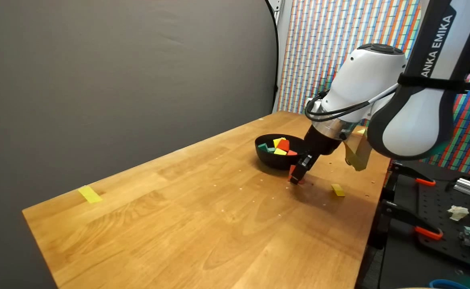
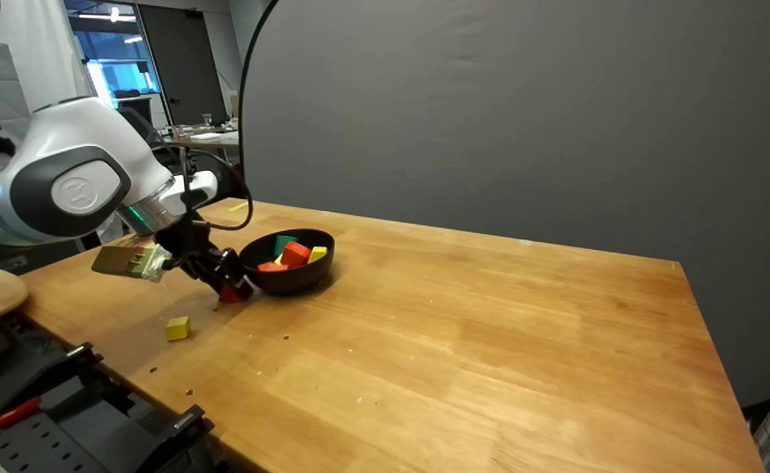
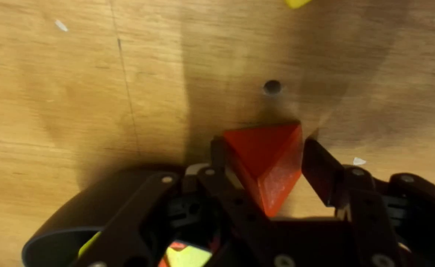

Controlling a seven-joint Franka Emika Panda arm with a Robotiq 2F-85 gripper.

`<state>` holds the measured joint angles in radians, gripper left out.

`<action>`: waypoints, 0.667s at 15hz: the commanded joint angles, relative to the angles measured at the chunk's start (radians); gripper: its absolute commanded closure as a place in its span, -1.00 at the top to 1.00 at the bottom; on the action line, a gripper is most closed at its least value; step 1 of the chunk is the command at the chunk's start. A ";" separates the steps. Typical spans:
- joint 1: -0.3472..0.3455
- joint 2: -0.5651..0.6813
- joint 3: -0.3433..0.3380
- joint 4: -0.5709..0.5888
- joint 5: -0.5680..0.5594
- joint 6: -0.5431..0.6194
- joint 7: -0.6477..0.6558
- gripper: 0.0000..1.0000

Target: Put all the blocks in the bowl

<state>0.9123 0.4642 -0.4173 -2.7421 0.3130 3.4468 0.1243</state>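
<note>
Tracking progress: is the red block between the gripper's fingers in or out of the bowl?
Out: the wrist view shows the red block over the wooden table, beside the black bowl.

Both exterior views overlook the table (image 1: 211, 212), the wrist view closely.

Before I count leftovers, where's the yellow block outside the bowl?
In an exterior view, the yellow block lies on the table, left of the gripper and nearer the camera.

Bowl (image 2: 290, 282) just beside the claw (image 3: 262, 159), free tabletop (image 2: 490, 341) beyond.
</note>
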 commanded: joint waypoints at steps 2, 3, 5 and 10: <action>-0.103 -0.063 0.080 -0.010 -0.004 0.043 -0.058 -0.53; -0.140 -0.084 0.108 -0.012 -0.023 0.044 -0.066 -0.54; -0.282 -0.165 0.222 -0.014 -0.130 0.031 -0.079 -0.60; -0.519 -0.423 0.420 -0.063 -0.416 -0.063 -0.065 -0.89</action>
<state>0.5304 0.2389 -0.0974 -2.7371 0.0803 3.4450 0.0407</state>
